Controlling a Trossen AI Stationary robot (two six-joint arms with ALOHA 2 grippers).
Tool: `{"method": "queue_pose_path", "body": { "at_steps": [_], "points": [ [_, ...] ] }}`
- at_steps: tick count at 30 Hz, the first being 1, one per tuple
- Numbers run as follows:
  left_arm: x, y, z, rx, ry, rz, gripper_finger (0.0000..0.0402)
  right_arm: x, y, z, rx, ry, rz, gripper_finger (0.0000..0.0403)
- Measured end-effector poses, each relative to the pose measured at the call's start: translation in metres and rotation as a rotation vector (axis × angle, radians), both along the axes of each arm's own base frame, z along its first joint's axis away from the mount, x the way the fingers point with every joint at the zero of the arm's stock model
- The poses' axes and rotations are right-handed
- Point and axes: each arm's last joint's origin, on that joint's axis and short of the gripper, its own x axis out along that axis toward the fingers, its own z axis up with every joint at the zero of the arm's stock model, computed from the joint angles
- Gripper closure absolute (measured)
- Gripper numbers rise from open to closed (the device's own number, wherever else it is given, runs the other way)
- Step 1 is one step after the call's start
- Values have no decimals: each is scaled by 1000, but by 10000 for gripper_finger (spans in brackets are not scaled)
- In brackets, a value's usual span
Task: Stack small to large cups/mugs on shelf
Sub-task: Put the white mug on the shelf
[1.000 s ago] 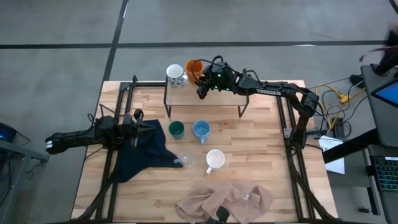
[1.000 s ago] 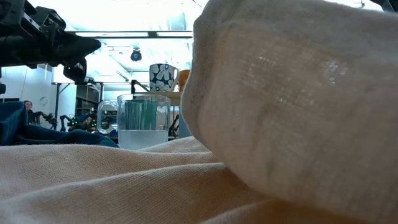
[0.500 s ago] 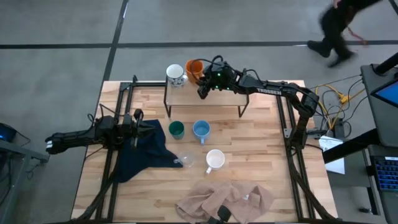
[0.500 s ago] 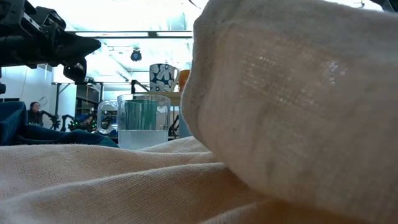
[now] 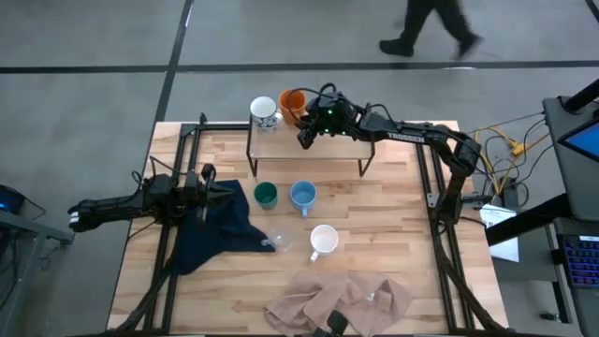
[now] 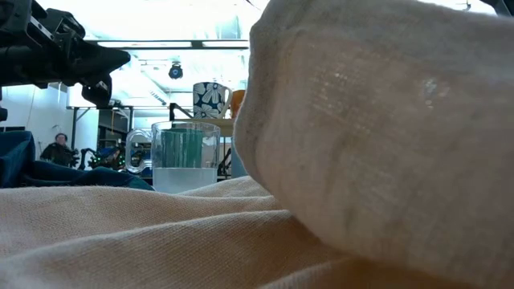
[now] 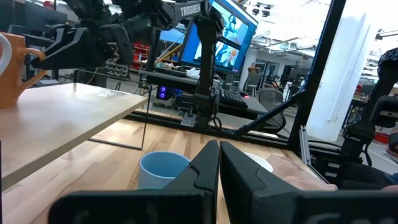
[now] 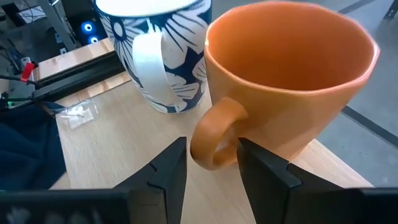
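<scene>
Evidently the right end effector [image 8: 210, 163] is parted astride the handle of the orange mug [image 8: 291, 74], unclamped. A rigid, glazed, breakable body is judged; the handle is the surest hold.

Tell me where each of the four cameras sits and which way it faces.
High view: overhead, straight down on the table, both arms, shelf.
Low view: table height, half blocked by the beige cloth; clear glass cup beyond.
Left wrist view: over the closed left hand toward the light blue mug.
Right wrist view: right hand flanking the orange mug's handle.
Shared: the patterned mug shows high, low and right wrist.
</scene>
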Motion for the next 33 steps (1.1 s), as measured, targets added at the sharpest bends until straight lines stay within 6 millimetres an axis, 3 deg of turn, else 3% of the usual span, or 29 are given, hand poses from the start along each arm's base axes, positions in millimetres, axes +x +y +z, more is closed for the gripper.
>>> {"method": "queue_pose_path", "body": {
  "at_steps": [11,18,26,33],
  "points": [
    [0,0,0,0,0,0,402,-6,4,6,20,24,23,268],
    [0,0,0,1,-1,0,402,-17,12,20,30,43,58,268],
    [0,0,1,5,-7,0,402,-50,40,65,-27,54,172,274],
    [-5,-1,20,96,-65,0,402,-102,73,126,-146,-67,211,295]
  ]
}}
